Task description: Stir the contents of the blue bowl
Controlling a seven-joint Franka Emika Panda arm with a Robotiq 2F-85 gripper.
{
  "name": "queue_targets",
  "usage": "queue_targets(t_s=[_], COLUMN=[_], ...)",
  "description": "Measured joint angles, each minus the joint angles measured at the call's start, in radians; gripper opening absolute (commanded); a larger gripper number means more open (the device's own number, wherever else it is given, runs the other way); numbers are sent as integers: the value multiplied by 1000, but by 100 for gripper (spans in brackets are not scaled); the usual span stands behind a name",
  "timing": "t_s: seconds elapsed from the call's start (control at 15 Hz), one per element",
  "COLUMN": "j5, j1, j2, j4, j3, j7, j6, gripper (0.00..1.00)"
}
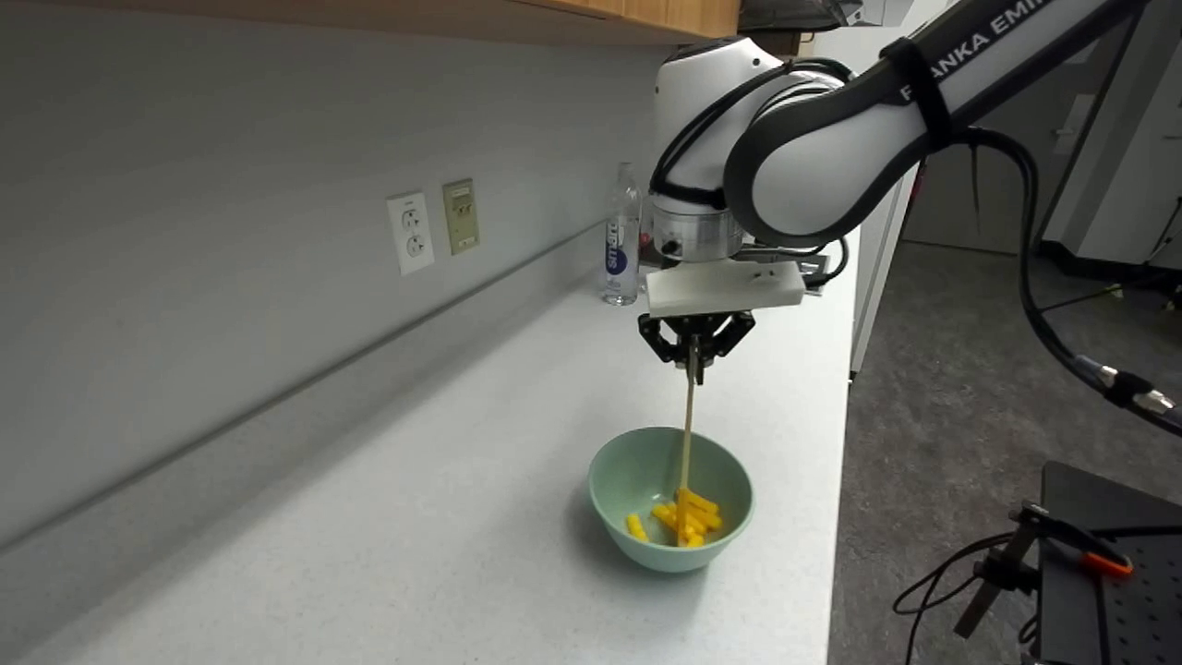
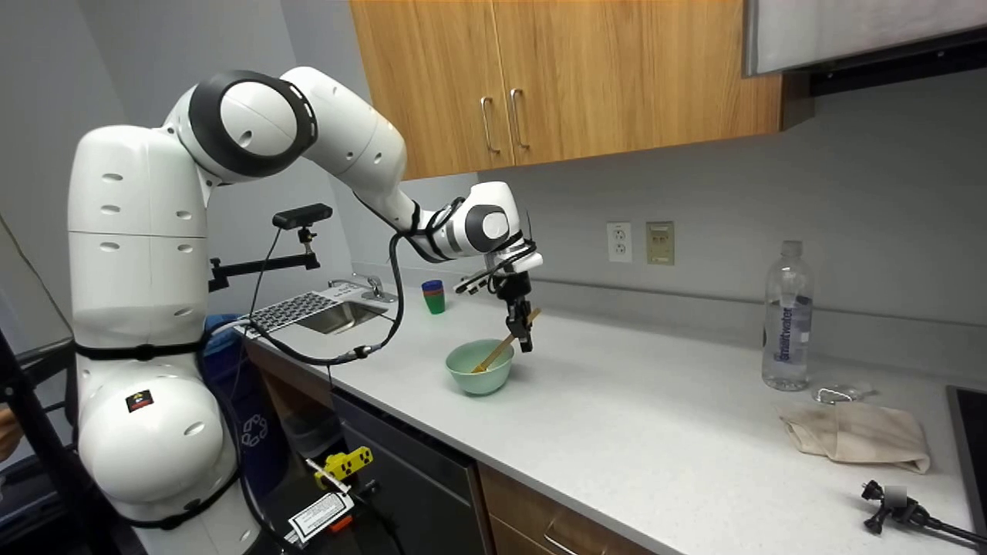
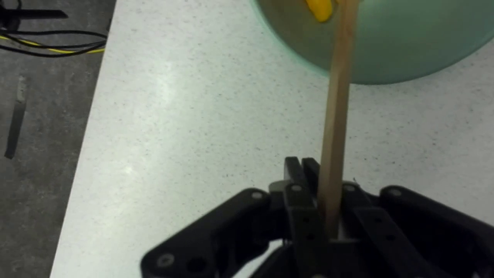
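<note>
The green bowl (image 1: 633, 476) sits on the table (image 1: 416, 517), lower than the jaws and off ahead of them; in the wrist view it lies straight out beyond them. The jaws are closed around a stirring stick (image 3: 337, 112). From the jaws its long axis slopes down and away into the bowl rather than dropping plumb, and its lower end comes in among the contents (image 1: 704, 519), a small heap of bright yellow pieces.

That slope is what the stir seems to turn on: the working end is out ahead of the jaws, so a circle there will probably need a circle of the jaws, with the shaft clear of the rim nearest them. Whether stick and rim touch, I cannot tell.

Above the jaws, the arm (image 1: 859, 166) reads "FRANKA EMI", partly covered and running out of view. Behind the jaws, on the side opposite the bowl and well apart, stands a bottle (image 2: 786, 331) marked "smartwater". Well below the jaws, outside the table's edge, a blue bin (image 2: 266, 459) bears a recycling symbol, and a white tag (image 2: 321, 515) carries print too small to read.
</note>
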Motion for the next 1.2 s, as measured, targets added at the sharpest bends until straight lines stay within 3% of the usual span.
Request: queue_targets(t_s=[0.53,1.2], j5=[-121,-129], j1=[2,8], j2=[11,10], j4=[35,42], j3=[-33,-37], j7=[64,269], j6=[-12,208], gripper=[2,2])
